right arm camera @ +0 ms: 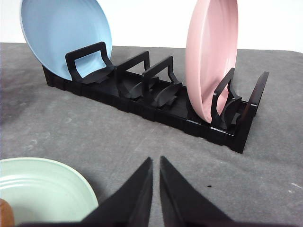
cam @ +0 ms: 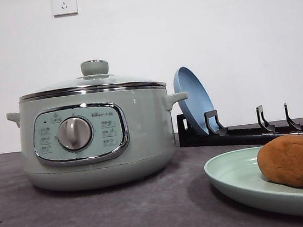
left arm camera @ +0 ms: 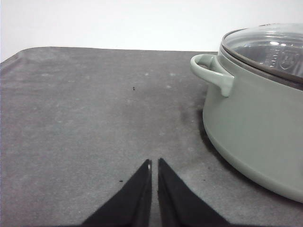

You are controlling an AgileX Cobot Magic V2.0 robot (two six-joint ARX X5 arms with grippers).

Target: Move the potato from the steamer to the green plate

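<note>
Potato [cam: 298,160] lies on the green plate [cam: 234,178], at the front right of the table [cam: 98,219]; a sliver of it shows at the plate's edge in the right wrist view. Right gripper [right arm camera: 156,163] sits just beside the plate, off the potato, fingers nearly together, holding nothing. Behind it, black rack [right arm camera: 156,101] with blue plate [right arm camera: 61,33] and pink plate [right arm camera: 210,56] upright. Steamer [cam: 96,137] stands to the left, lid on. Left gripper [left arm camera: 155,165] near the steamer's handle side, fingers nearly together, empty.

Glass-lidded glossy steamer [cam: 96,137], matte rough-skinned potato [cam: 298,160]
</note>
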